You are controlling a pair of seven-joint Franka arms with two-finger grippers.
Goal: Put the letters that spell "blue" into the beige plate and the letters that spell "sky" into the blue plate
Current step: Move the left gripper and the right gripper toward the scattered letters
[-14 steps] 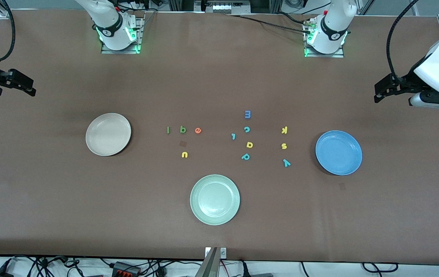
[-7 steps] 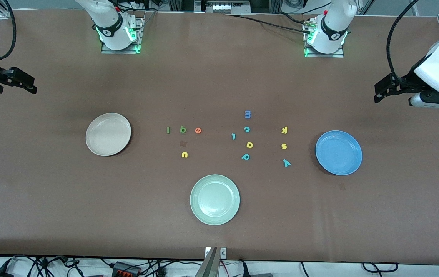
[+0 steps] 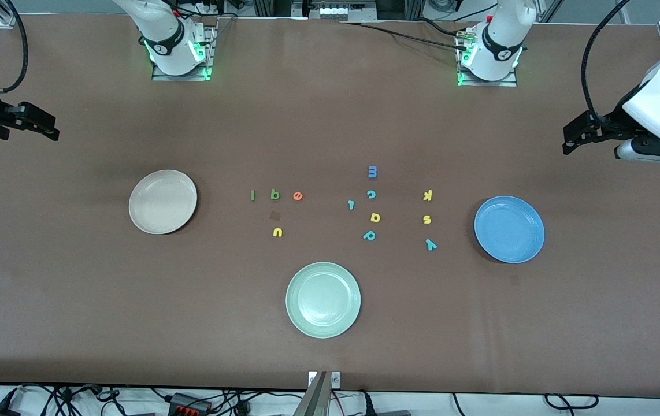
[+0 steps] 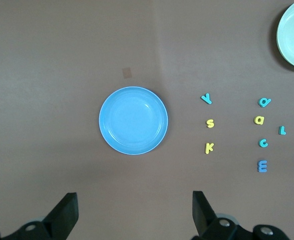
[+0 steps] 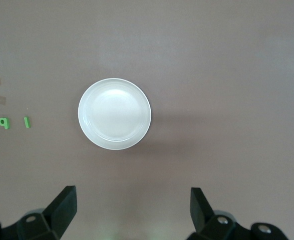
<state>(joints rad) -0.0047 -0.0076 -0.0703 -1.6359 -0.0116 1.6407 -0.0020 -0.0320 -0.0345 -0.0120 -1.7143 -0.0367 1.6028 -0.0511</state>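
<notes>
The beige plate (image 3: 162,201) (image 5: 114,113) lies toward the right arm's end, the blue plate (image 3: 509,229) (image 4: 133,120) toward the left arm's end. Between them lie dark green "l" (image 3: 253,195), green "b" (image 3: 274,194), orange "e" (image 3: 297,196) and yellow "u" (image 3: 277,232). Beside the blue plate lie yellow "k" (image 3: 427,195), yellow "s" (image 3: 427,219) and teal "y" (image 3: 430,245). My right gripper (image 3: 49,132) (image 5: 133,207) hangs open and empty over bare table at its end. My left gripper (image 3: 570,141) (image 4: 134,210) hangs open and empty at the other end.
A pale green plate (image 3: 323,299) lies nearest the front camera, mid-table. Spare letters sit in the middle: blue "m" (image 3: 372,171), teal "c" (image 3: 371,194), a teal "l"-like piece (image 3: 351,204), yellow "a" (image 3: 375,217), teal "p" (image 3: 369,235).
My right gripper has shifted slightly toward the robots' bases and the table's middle. The left gripper, the letters and the plates have not moved.
</notes>
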